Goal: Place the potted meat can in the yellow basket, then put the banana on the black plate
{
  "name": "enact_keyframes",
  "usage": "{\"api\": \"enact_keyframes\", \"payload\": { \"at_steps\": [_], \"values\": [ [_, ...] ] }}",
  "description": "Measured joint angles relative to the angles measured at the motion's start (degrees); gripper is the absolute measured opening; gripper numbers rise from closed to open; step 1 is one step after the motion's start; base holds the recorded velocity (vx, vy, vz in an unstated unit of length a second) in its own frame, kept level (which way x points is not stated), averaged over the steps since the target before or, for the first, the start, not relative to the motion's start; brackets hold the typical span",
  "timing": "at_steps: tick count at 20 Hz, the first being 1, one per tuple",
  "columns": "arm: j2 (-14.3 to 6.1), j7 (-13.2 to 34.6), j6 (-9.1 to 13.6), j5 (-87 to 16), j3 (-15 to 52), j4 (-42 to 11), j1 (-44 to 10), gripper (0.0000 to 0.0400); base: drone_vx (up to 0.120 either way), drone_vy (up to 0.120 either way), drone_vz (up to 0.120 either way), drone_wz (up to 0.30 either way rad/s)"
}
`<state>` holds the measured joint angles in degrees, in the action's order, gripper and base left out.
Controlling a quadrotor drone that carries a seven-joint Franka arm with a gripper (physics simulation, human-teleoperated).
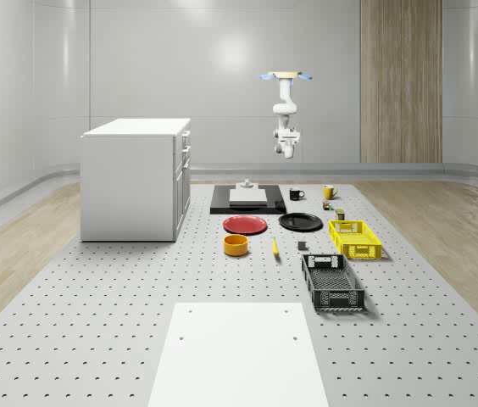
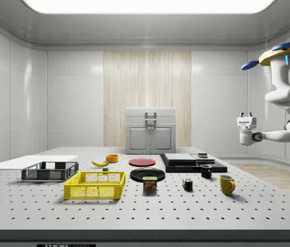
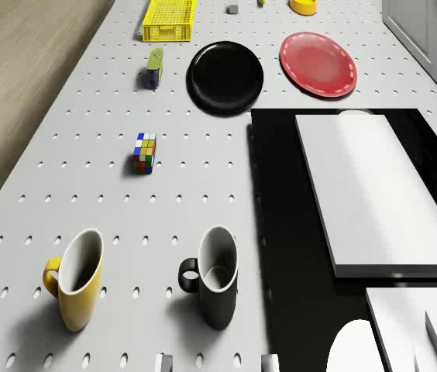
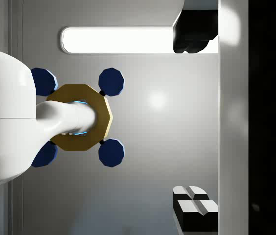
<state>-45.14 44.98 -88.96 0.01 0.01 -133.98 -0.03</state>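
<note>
drone (image 1: 286, 76): hovered high above the far end of the perforated table (image 1: 137, 288), beyond the black slab (image 1: 247, 203); in the side view it hung at the right edge, well above the tabletop.

arm (image 2: 284, 95): hung below the drone, bent at the elbow, wrist turned sideways.

gripper (image 1: 287, 151): held in open air, well above the table and touching nothing. in the wrist view one finger (image 4: 195, 207) was seen at one edge and the other at the opposite edge, so the jaws stood wide apart with nothing between them.

potted meat can (image 2: 149, 184): upright on the table, just beside the yellow basket (image 2: 95, 185) on the side view's right, in front of the black plate (image 2: 147, 174); not touching the basket.

banana (image 2: 100, 163): lying on the table behind the yellow basket in the side view, near the orange bowl (image 2: 112, 158), apart from the black plate.

black plate: flat on the table, beside the red plate (image 1: 246, 225), nothing on it.

yellow basket: nothing seen inside.

black basket (image 1: 332, 282): on the near side of the yellow basket in the whole-scene view.

rubik's cube (image 3: 145, 153): on the table between the can and the mugs.

yellow mug (image 3: 76, 279) and black mug (image 3: 213, 276): upright, side by side, near the black slab.

white cabinet (image 1: 136, 178): on the table at the whole-scene view's left.
</note>
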Motion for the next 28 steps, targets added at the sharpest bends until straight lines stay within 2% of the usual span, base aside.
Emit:
{"api": "enact_keyframes", "payload": {
  "at_steps": [6, 12, 14, 17, 28],
  "values": [
    [1.45, -0.09, 5.61, 0.06, 0.08, 7.33, -0.16, 0.04, 0.0, 0.0, 0.0, 0.0],
    [3.7, -0.13, 9.27, 0.1, 0.14, 13.51, -0.26, 0.04, 0.0, 0.0, 0.0, 0.0],
    [4.18, -0.14, 9.95, 0.11, 0.16, 14.76, -0.28, 0.04, 0.0, 0.0, 0.0, 0.0],
    [4.62, -0.15, 10.57, 0.12, 0.18, 15.95, -0.32, 0.04, 0.013, 0.12, 0.0, 0.0],
    [4.84, -0.19, 10.85, 0.14, 0.24, 16.94, -0.41, 0.04, 0.12, 0.12, 0.0, 0.0]
  ]
}}
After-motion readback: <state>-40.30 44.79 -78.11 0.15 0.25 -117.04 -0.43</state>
